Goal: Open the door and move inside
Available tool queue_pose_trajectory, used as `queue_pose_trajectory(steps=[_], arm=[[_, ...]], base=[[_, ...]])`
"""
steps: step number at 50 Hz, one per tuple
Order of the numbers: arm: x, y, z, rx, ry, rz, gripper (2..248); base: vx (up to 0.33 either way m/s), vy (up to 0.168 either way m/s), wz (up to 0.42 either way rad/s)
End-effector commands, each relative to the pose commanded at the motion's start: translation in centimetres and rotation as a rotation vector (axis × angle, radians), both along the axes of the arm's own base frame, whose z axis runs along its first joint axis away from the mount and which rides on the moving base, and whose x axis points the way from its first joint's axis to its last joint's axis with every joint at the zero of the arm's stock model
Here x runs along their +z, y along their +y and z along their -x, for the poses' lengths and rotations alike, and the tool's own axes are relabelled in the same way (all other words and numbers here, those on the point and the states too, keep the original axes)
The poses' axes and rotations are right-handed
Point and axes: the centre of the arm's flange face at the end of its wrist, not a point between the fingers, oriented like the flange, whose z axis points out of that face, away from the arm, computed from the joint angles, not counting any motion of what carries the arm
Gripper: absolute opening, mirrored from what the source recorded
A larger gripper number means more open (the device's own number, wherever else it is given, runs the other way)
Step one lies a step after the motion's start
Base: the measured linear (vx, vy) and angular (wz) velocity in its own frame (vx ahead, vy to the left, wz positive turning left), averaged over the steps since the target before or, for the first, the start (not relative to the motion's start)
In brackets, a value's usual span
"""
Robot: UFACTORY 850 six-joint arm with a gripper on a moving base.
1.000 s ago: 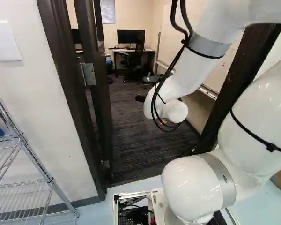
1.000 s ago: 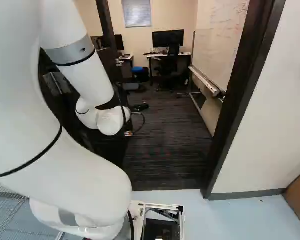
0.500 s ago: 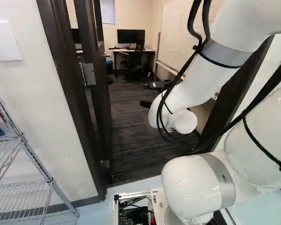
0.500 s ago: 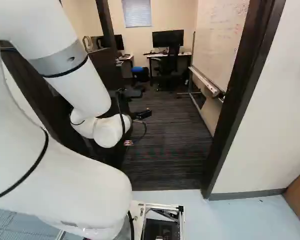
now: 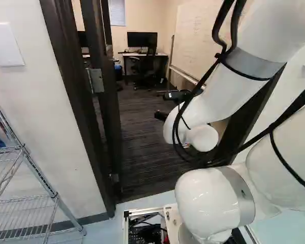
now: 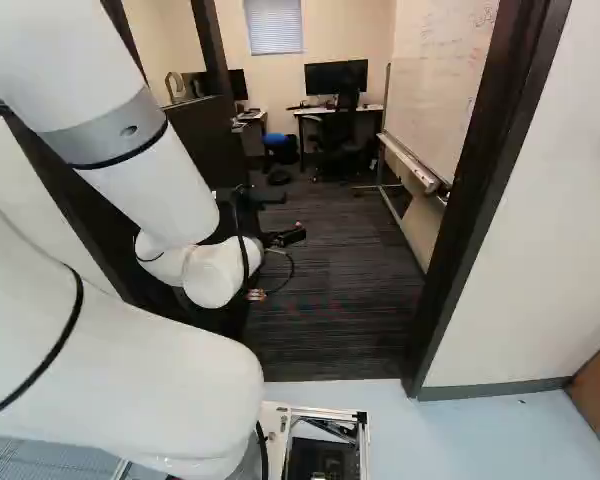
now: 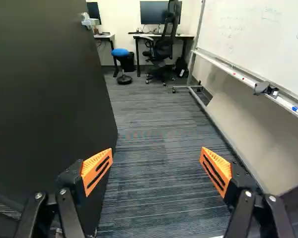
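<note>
The gripper [image 6: 285, 237] shows in the right base view as black parts beyond the white wrist, inside the doorway. In the wrist view the gripper [image 7: 156, 166] stands wide open, nothing between its orange pads. The dark door [image 5: 108, 101] stands swung into the room, its hinge [image 5: 96, 80] at the left of the left base view. Its broad face, the door [image 7: 44, 94] in the wrist view, runs beside one finger; whether they touch, I cannot tell. A silver handle [image 7: 90, 21] sits near the door's far edge. The opening shows dark striped carpet [image 6: 330, 320].
The door frame [image 6: 467, 200] bounds the opening opposite the door. A whiteboard on a wheeled stand [image 7: 258, 44] lines that side of the room. Farther in are a desk [image 7: 161, 36], an office chair [image 7: 164, 47] and a blue stool [image 7: 120, 52]. A wire shelf [image 5: 28, 198] stands outside.
The forearm and wrist have come lower, shifting right in the left base view and slightly left in the right base view. The base and door have not visibly moved.
</note>
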Motion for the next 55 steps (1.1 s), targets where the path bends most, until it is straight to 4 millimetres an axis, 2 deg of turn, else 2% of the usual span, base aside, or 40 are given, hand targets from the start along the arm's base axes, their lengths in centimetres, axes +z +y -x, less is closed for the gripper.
queue_pose_trajectory(steps=[55], arm=[[0.00, 0.00, 0.00, 0.000, 0.000, 0.000, 247]], base=[[0.013, 0.003, 0.007]])
